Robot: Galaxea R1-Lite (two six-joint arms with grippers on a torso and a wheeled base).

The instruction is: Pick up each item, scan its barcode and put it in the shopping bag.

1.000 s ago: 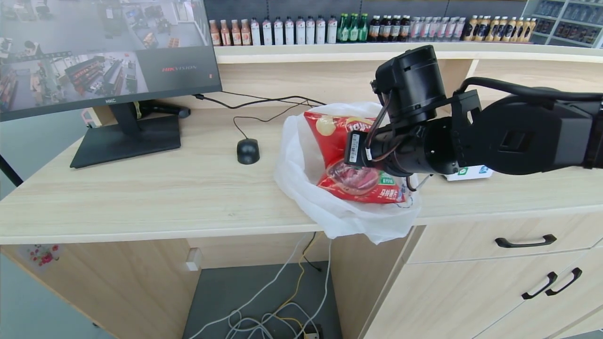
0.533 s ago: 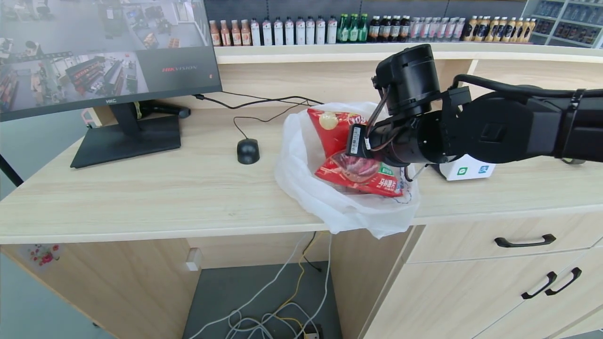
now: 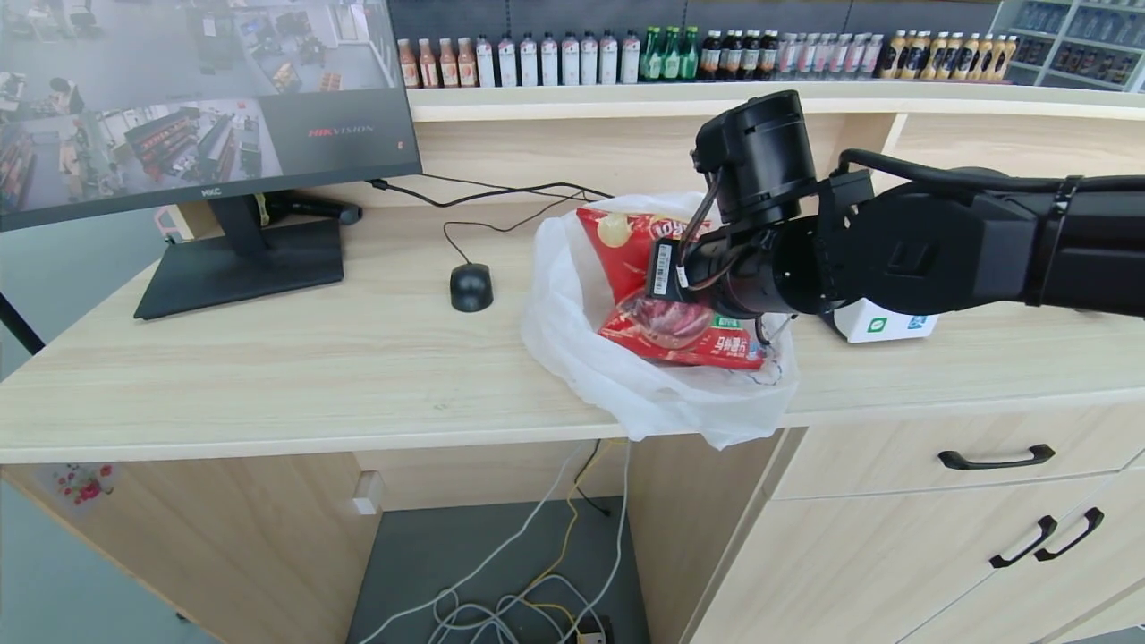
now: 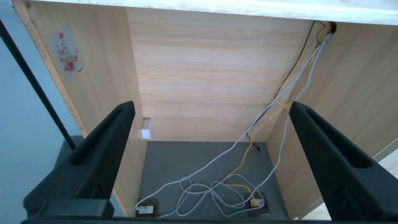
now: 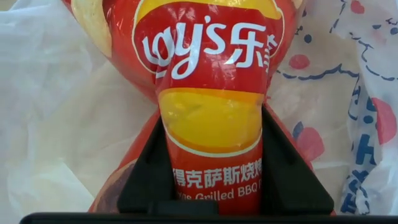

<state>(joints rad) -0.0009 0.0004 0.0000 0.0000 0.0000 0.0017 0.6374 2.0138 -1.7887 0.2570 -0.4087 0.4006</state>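
Note:
My right gripper (image 5: 214,149) is shut on a red chip bag (image 5: 211,93), whose squeezed middle sits between the black fingers (image 5: 146,168). In the head view this chip bag (image 3: 622,246) stands upright inside the open white shopping bag (image 3: 572,349) on the counter, with my right wrist just to its right. The lower part of the chip bag has a picture of meat on it. My left gripper (image 4: 214,155) hangs open below the counter, with nothing between its fingers (image 4: 106,155).
A small white scanner box (image 3: 881,322) sits right of the bag, partly behind my right arm. A black mouse (image 3: 470,287) and a monitor (image 3: 206,98) stand to the left. Bottles (image 3: 698,54) line the back shelf. Cables (image 4: 249,155) hang under the counter.
My right arm has shifted left and a little farther back over the shopping bag, carrying the chip bag with it. The scanner box shows more.

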